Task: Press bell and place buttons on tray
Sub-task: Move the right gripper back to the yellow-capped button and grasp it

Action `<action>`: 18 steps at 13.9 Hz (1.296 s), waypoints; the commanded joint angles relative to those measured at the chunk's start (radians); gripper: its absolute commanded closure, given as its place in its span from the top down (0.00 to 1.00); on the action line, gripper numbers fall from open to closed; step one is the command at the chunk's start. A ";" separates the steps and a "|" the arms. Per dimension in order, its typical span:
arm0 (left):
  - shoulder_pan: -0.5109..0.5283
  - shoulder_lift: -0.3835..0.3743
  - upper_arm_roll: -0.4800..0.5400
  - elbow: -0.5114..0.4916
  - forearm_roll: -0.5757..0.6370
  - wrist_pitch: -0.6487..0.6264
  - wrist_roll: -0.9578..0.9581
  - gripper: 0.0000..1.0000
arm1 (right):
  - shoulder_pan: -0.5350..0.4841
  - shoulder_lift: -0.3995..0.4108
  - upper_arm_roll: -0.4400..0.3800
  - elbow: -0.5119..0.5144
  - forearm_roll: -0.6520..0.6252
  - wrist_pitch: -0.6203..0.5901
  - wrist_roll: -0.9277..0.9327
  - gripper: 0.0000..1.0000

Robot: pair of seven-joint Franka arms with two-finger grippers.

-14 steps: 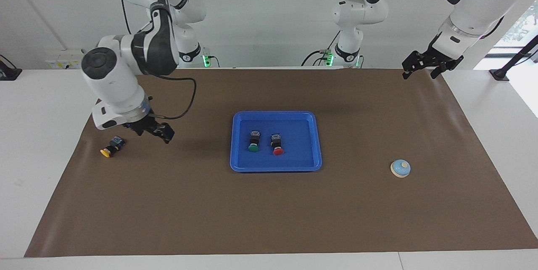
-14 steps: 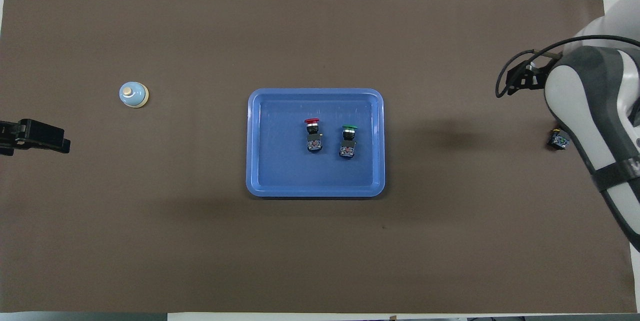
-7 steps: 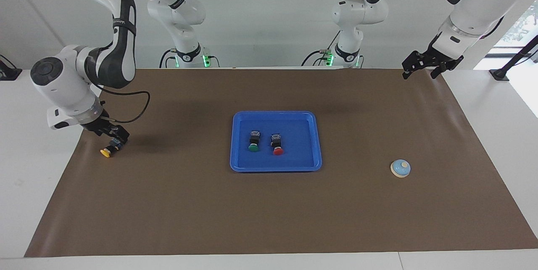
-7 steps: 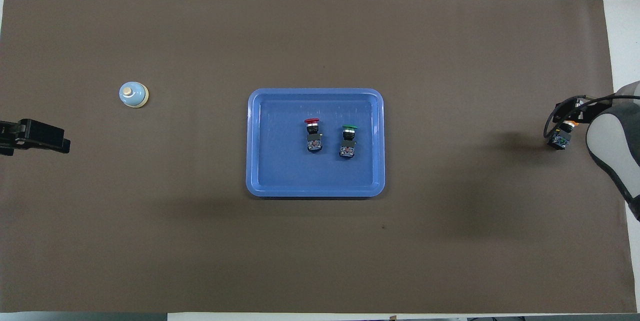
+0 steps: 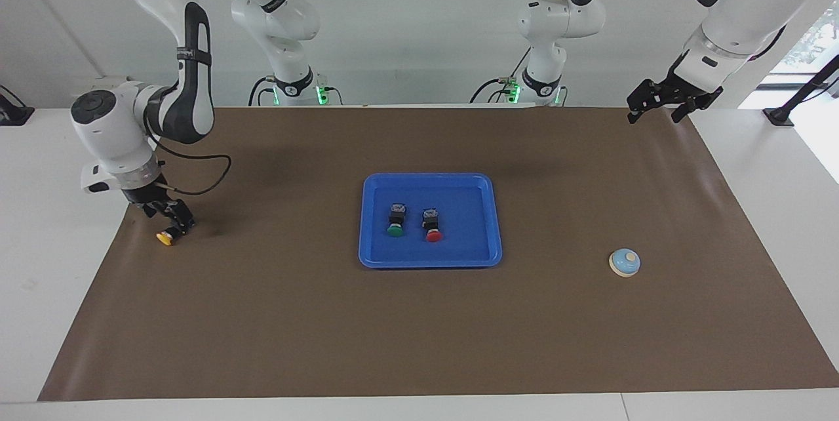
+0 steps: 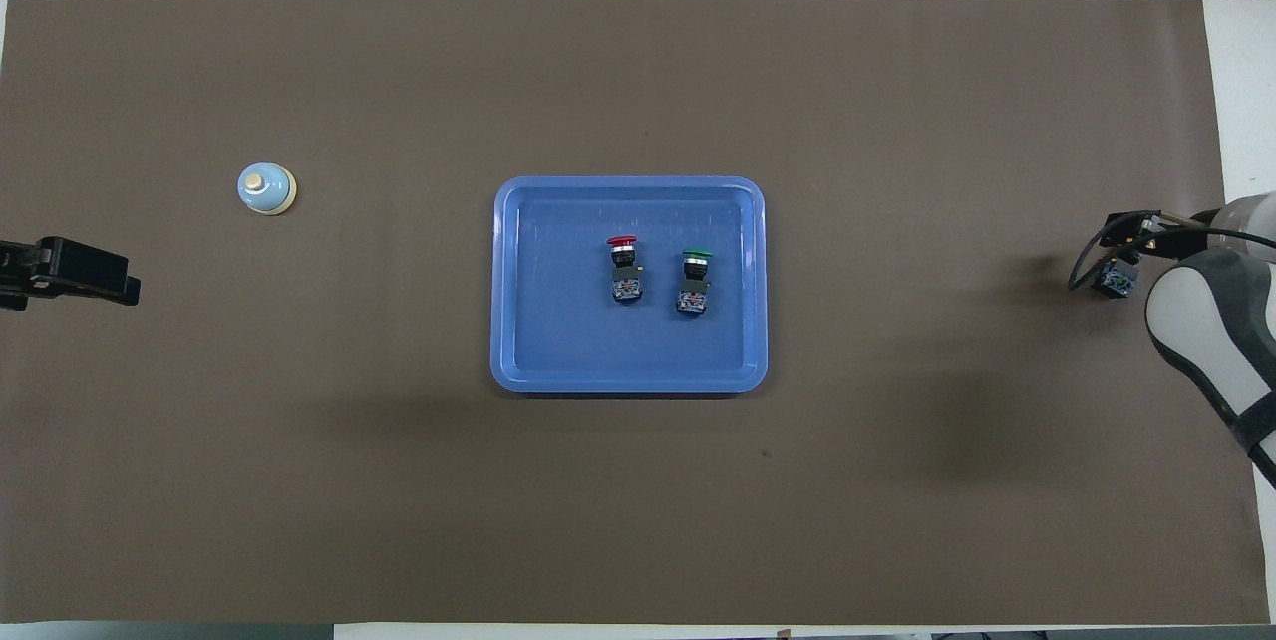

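The blue tray [image 5: 373, 258] [image 6: 504, 361] lies mid-table and holds the green button [image 5: 394, 221] [image 6: 695, 278] and the red button [image 5: 432, 226] [image 6: 624, 267], both on their sides. The yellow button [image 5: 164, 237] lies on the mat at the right arm's end; only its black body [image 6: 1114, 278] shows from overhead. My right gripper [image 5: 172, 220] is above that button's black body, open. The light-blue bell [image 5: 624, 262] [image 6: 266, 189] stands at the left arm's end. My left gripper [image 5: 657, 108] [image 6: 128, 287] waits open, raised over the mat's edge.
A brown mat [image 5: 419, 342] covers most of the white table, with bare white strips along its edges. The right arm's elbow and a looping black cable [image 5: 210, 178] hang over the mat near the yellow button.
My right gripper has swung toward the right arm's end of the table and come down toward the yellow button. The left arm, tray, bell and other buttons have not moved.
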 commanded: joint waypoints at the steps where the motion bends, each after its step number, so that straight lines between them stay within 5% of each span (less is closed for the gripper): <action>1: 0.004 -0.003 0.002 0.003 -0.013 -0.008 0.005 1.00 | -0.019 0.028 0.016 -0.010 -0.013 0.035 0.076 1.00; 6: 0.004 -0.003 0.002 0.003 -0.013 -0.008 0.005 1.00 | -0.031 0.055 0.017 -0.010 0.004 0.038 0.099 0.99; 8: 0.004 -0.003 0.002 0.003 -0.013 -0.008 0.005 1.00 | -0.029 0.055 0.017 -0.019 0.004 0.040 0.100 0.58; 10: 0.004 -0.003 0.001 0.003 -0.013 -0.008 0.005 1.00 | -0.025 0.054 0.017 -0.024 0.002 0.037 0.094 0.05; 14: 0.004 -0.003 0.001 0.003 -0.013 -0.008 0.005 1.00 | -0.014 0.051 0.028 -0.011 0.000 0.011 0.079 0.00; 18: 0.004 -0.005 0.001 0.003 -0.013 -0.008 0.005 1.00 | 0.122 0.046 0.033 0.145 0.004 -0.208 0.100 0.00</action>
